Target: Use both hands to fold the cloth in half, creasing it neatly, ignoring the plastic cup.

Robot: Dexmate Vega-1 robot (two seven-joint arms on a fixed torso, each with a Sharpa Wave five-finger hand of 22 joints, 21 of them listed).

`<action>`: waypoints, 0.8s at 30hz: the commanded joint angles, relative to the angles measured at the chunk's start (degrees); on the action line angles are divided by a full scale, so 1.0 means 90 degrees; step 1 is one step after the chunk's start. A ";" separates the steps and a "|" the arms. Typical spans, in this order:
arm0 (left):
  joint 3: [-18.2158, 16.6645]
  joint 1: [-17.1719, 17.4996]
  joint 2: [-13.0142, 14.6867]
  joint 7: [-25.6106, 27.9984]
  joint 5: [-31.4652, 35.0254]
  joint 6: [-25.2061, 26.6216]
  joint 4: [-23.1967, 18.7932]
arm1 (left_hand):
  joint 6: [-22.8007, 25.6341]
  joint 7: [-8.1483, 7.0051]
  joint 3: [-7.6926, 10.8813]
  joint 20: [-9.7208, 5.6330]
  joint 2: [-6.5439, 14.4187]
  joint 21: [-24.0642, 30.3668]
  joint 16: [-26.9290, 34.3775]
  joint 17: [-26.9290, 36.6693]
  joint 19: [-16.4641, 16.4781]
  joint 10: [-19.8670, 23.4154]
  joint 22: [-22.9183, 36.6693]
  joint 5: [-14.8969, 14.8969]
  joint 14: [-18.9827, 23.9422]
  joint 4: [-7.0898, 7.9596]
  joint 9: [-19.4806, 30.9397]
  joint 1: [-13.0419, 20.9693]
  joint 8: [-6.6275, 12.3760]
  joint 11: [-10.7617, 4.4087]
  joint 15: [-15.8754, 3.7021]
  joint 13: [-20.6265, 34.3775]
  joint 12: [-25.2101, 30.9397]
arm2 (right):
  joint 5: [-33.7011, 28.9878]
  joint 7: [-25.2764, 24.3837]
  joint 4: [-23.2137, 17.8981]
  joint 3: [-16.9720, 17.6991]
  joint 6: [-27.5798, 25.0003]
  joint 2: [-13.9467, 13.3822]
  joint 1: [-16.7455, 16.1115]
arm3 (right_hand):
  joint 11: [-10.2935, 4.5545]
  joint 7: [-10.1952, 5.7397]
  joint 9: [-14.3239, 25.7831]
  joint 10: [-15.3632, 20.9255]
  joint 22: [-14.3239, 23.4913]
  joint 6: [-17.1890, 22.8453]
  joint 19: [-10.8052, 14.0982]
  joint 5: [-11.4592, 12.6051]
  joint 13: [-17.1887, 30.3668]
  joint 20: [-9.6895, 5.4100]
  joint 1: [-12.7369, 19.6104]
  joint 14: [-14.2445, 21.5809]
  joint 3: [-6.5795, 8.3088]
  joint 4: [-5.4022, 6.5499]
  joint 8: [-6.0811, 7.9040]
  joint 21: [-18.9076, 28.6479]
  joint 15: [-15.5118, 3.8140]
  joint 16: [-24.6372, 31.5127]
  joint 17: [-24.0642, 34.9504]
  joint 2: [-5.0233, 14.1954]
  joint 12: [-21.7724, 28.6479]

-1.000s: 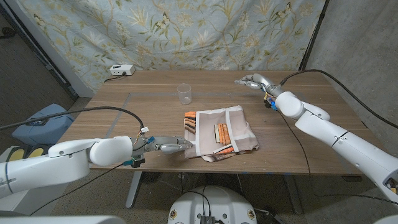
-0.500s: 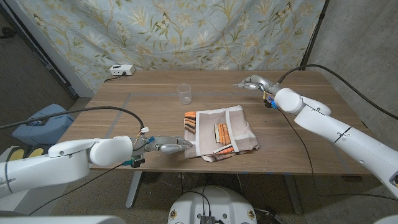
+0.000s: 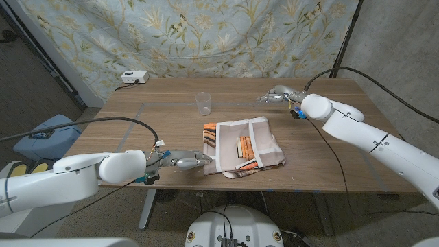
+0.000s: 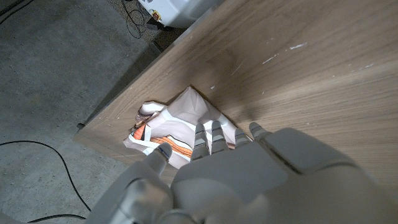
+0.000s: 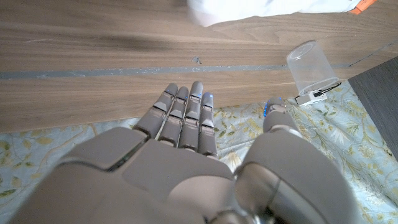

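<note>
**Spotter:** What's your right hand doing?

**Operator:** My right hand [image 3: 273, 95] is empty, fingers straight out and close together. Over the last second I've lowered and turned it slightly, so the cloth [image 3: 243, 145] now sits nearer, just ahead of the fingertips and toward me. The plastic cup [image 3: 203, 103] stands beyond it, off to the hand's inner side. I'm leaving that alone.

**Spotter:** And the left?

**Operator:** My left hand [image 3: 185, 160] hasn't budged. Its fingers [image 4: 208, 138] are extended, close together, tips right at the cloth's near corner by the table [image 3: 137, 113] edge. Touching or not, I can't tell.

**Spotter:** So, progress?

**Operator:** The cloth lies rumpled, not creased. I reckon the right hand is closing in for its far edge.
</note>
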 commanded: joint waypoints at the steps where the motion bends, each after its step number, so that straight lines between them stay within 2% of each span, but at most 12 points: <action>1: 0.0029 -0.0024 0.0004 0.0001 0.0032 0.0021 -0.0001 | 0.0067 -0.0012 0.0079 -0.0012 0.0028 0.0061 0.0041 0.0004 -0.0412 0.0018 0.0021 0.0028 0.0008 0.0000 0.0019 -0.0066 -0.0005 -0.0009 0.0030 0.0012 -0.0004 | -0.0174 0.0549 0.0063 -0.0491 -0.0424 0.0002 0.0486 | 0.0008 0.0098 0.0016 0.0007 0.0016 -0.0031 -0.0019 0.0049 0.0030 0.0062 0.0113 0.0002 0.0053 -0.0004 -0.0015 -0.0025 0.0026 -0.0005 0.0025 -0.0017 0.0018; 5: 0.0033 -0.0029 0.0001 -0.0009 0.0009 0.0007 0.0009 | 0.0065 -0.0016 0.0095 -0.0011 0.0027 0.0061 0.0037 0.0003 -0.0418 0.0021 0.0020 0.0029 0.0009 -0.0001 0.0019 -0.0073 -0.0009 -0.0011 0.0030 0.0012 -0.0009 | -0.0269 0.0601 0.0199 -0.0615 -0.0397 0.0041 0.0572 | -0.0028 0.0050 0.0019 0.0030 0.0017 -0.0016 -0.0023 0.0052 0.0043 0.0054 0.0126 -0.0003 0.0046 0.0014 -0.0013 -0.0026 -0.0004 -0.0012 0.0031 -0.0028 0.0032; 9: 0.0062 -0.0053 -0.0024 -0.0048 0.0062 0.0012 0.0002 | 0.0063 -0.0020 0.0108 -0.0014 0.0027 0.0057 0.0033 0.0002 -0.0430 0.0020 0.0020 0.0030 0.0006 -0.0002 0.0019 -0.0079 -0.0012 -0.0011 0.0030 0.0012 -0.0014 | -0.0355 0.0741 0.0391 -0.0757 -0.0298 0.0076 0.0678 | -0.0078 0.0020 0.0027 0.0019 0.0020 0.0015 -0.0034 0.0048 0.0078 0.0026 -0.0054 -0.0011 -0.0077 0.0128 -0.0018 -0.0029 -0.0050 -0.0024 0.0064 -0.0131 0.0046; 12: 0.0066 -0.0051 -0.0015 -0.0059 0.0068 0.0037 -0.0011 | 0.0063 -0.0017 0.0123 -0.0018 0.0029 0.0059 0.0030 0.0002 -0.0429 0.0017 0.0019 0.0032 0.0006 -0.0003 0.0019 -0.0083 -0.0013 -0.0031 0.0029 0.0012 -0.0020 | -0.0469 0.0815 0.0530 -0.0877 -0.0238 0.0112 0.0745 | -0.0111 0.0001 0.0030 0.0022 0.0021 0.0018 -0.0043 0.0057 0.0096 0.0012 -0.0138 -0.0009 -0.0140 0.0166 -0.0026 -0.0032 -0.0067 -0.0029 0.0076 -0.0193 0.0058; 24: 0.0076 -0.0059 -0.0014 -0.0060 0.0105 0.0038 -0.0020 | 0.0069 -0.0031 0.0178 -0.0032 0.0028 0.0060 0.0023 0.0000 -0.0438 0.0032 0.0018 0.0036 0.0013 -0.0006 0.0019 -0.0098 -0.0017 -0.0017 0.0036 0.0013 -0.0031 | -0.0643 0.1016 0.0584 -0.0938 -0.0326 0.0044 0.0765 | -0.0159 -0.0027 0.0039 -0.0042 0.0022 -0.0009 -0.0053 0.0093 0.0133 -0.0033 -0.0224 -0.0023 -0.0226 0.0201 -0.0055 -0.0034 -0.0130 -0.0051 0.0092 -0.0279 0.0055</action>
